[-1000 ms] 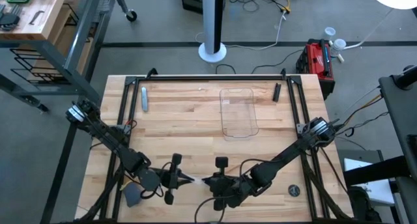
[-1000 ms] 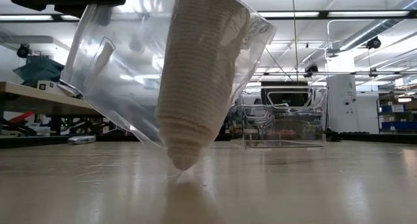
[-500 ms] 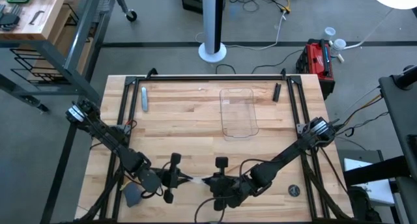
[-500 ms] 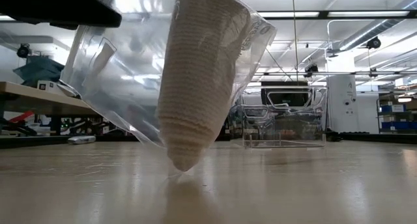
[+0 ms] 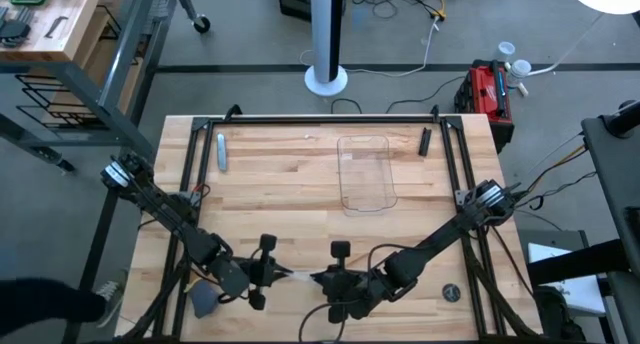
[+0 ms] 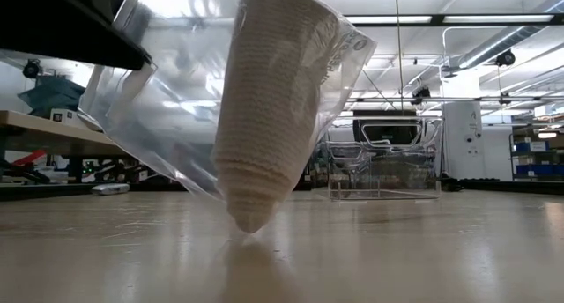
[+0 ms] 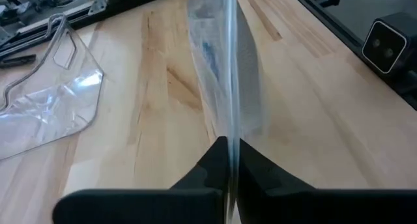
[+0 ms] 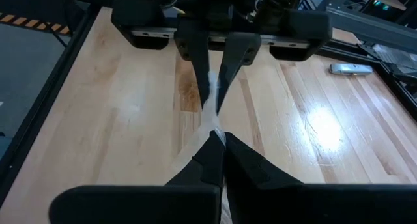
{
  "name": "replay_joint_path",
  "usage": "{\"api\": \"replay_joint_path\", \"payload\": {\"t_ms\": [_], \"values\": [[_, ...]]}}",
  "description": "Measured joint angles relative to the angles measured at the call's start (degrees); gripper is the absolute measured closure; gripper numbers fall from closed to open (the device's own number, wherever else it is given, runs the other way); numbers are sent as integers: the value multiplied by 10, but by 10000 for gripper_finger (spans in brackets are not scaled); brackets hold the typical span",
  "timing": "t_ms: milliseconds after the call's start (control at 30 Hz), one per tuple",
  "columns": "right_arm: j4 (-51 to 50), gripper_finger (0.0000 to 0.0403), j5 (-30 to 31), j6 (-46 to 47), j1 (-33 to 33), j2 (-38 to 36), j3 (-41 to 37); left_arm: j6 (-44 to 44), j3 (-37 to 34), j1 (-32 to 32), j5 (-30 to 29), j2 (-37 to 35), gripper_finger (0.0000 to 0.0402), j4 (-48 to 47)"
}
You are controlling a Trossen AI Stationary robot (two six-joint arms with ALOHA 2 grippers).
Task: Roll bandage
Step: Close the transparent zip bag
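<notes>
I see the wooden tabletop (image 5: 300,194) with both arms reaching in at its near edge, around the middle. Clear tray (image 5: 364,172) sits toward the far edge, right of center, well apart from the grippers; low view shows it upright in the background (image 6: 383,166). Clear plastic wrapper (image 6: 176,109) hangs between the two grippers just above the near edge, one corner tipped down almost touching the wood. The bandage (image 6: 273,100) is inside it, a whitish ribbed roll, narrow end pointing down. In the high view the wrapper is only a small pale sliver (image 5: 298,278).

Left gripper (image 5: 268,275) is near the near edge, left of center, fingers pinched tight on one wrapper edge; its wrist view shows the film running straight out from between the fingers (image 7: 229,160). Right gripper (image 5: 322,280) is just beside it on the right, clamped on the opposite edge (image 8: 219,144).

Small grey bar (image 5: 221,150) lies near the far left corner. Small dark piece (image 5: 425,140) lies near the far right corner. Round dark disc (image 5: 452,293) sits near the near right corner.
</notes>
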Motion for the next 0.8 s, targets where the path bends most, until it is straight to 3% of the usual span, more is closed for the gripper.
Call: {"api": "replay_joint_path", "payload": {"t_ms": [333, 633, 800], "values": [[0, 403, 0, 3, -1, 0, -2, -93, -2, -2, 21, 0, 389, -99], [0, 403, 0, 4, -1, 0, -2, -105, -10, -7, 11, 0, 398, -94], [0, 403, 1, 10, -1, 0, -3, -119, -13, -8, -25, 0, 401, -95]]}}
